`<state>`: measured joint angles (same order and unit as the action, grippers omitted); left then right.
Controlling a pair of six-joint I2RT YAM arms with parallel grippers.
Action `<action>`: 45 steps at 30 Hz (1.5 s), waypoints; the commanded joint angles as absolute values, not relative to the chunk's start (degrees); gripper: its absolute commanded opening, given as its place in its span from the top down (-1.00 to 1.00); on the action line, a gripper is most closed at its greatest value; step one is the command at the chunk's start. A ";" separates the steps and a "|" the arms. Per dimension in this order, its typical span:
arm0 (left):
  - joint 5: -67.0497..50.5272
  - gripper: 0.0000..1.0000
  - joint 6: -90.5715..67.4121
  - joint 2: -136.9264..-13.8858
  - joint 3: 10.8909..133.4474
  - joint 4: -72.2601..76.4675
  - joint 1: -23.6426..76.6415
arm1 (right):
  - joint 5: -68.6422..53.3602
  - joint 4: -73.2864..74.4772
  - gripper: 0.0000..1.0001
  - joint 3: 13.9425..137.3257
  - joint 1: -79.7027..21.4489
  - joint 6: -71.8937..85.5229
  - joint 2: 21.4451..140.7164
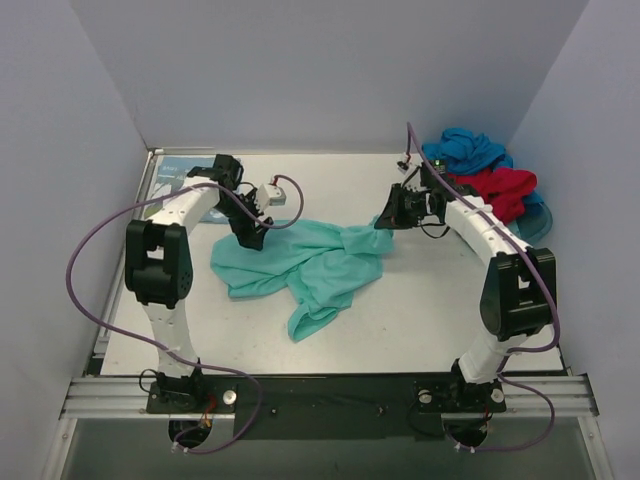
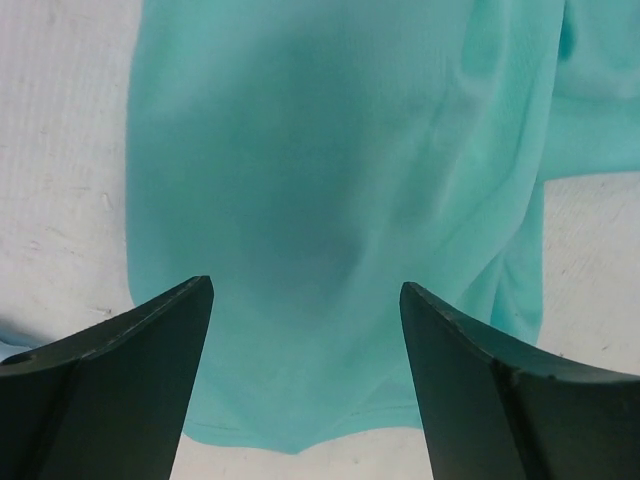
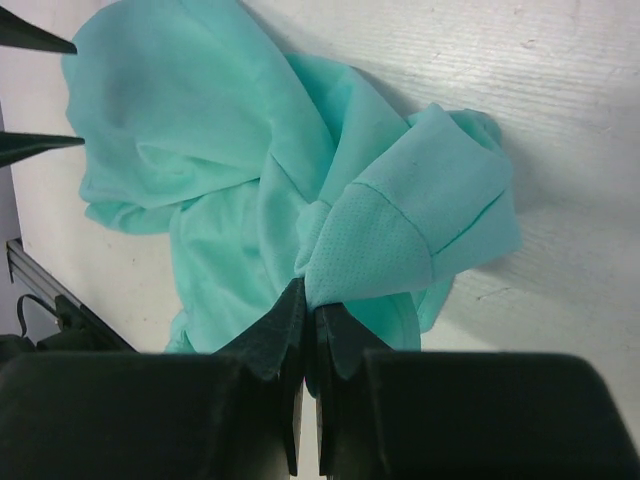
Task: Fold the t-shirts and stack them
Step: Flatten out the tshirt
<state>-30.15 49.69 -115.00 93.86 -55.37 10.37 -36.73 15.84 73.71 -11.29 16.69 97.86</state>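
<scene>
Leftmost, tucked into the far left corner of the tabletop (image 1: 450,320): a flat blue printed sheet, partly hidden behind the left arm (image 1: 190,205). Next, left jaws spread wide, poised at the far left edge of the mint-green shirt (image 1: 310,265). Contact with the cloth impossible to tell from the wrist view, with only mint fabric between and beyond the two dark fingers (image 2: 130,380). Sprawled crumpled across the middle of the tabletop, that shirt, one tongue of cloth trailing toward the near edge. At its far right end, right jaws pressed together, pinching a bunched fold beside a mesh-textured patch (image 3: 370,250). Rightmost, heaped in the far right corner and well apart from the mint-green one: a bright blue shirt (image 1: 465,150) at the back, a red shirt (image 1: 505,188) bunched against its near side.
</scene>
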 commanded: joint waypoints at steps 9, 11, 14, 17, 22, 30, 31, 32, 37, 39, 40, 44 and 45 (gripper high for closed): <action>-16.08 -0.11 58.71 -112.06 81.82 -46.31 14.94 | -30.77 17.05 1.00 88.93 -11.34 16.97 88.43; -17.05 0.99 56.26 -110.93 86.63 -48.16 15.38 | -29.37 16.96 1.00 93.06 -11.16 15.56 86.41; -21.78 1.00 47.75 -108.90 97.53 -53.94 14.60 | -27.69 16.70 1.00 96.67 -10.29 14.06 83.68; -27.06 1.00 42.72 -105.92 111.14 -58.26 14.06 | -26.11 15.56 1.00 100.53 -8.53 13.19 79.91; -30.49 1.00 38.15 -100.99 122.60 -62.40 14.24 | -23.30 12.49 1.00 103.36 -7.47 9.23 72.00; -32.10 1.00 35.25 -93.18 124.64 -63.99 14.50 | -20.75 9.76 1.00 99.59 -7.47 6.15 62.58; -31.04 1.00 34.72 -92.73 121.67 -61.72 14.50 | -20.66 9.76 1.00 99.06 -7.47 6.67 62.58; -28.42 1.00 34.80 -92.12 118.94 -61.00 14.59 | -20.57 10.02 1.00 97.83 -7.47 7.64 62.93; -21.03 1.00 45.59 -89.13 105.94 -60.65 16.86 | -26.70 12.04 1.00 93.44 -7.56 10.28 65.30; -16.88 1.00 50.33 -85.71 94.35 -59.85 19.50 | -30.47 12.91 1.00 86.51 -7.73 11.07 64.95; -14.53 0.78 55.49 -83.61 86.91 -61.77 22.56 | -32.15 13.44 1.00 79.61 -8.00 11.07 63.73; -9.14 0.28 64.32 -74.64 62.29 -68.09 33.98 | -34.54 14.59 1.00 54.75 -12.56 14.39 57.49; -11.32 0.25 65.03 -71.66 60.31 -69.16 35.06 | -34.37 17.64 1.00 50.58 -14.92 15.37 56.78</action>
<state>-13.74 53.87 -83.59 71.83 -59.44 27.51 -29.52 10.85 65.78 -9.89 11.16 61.34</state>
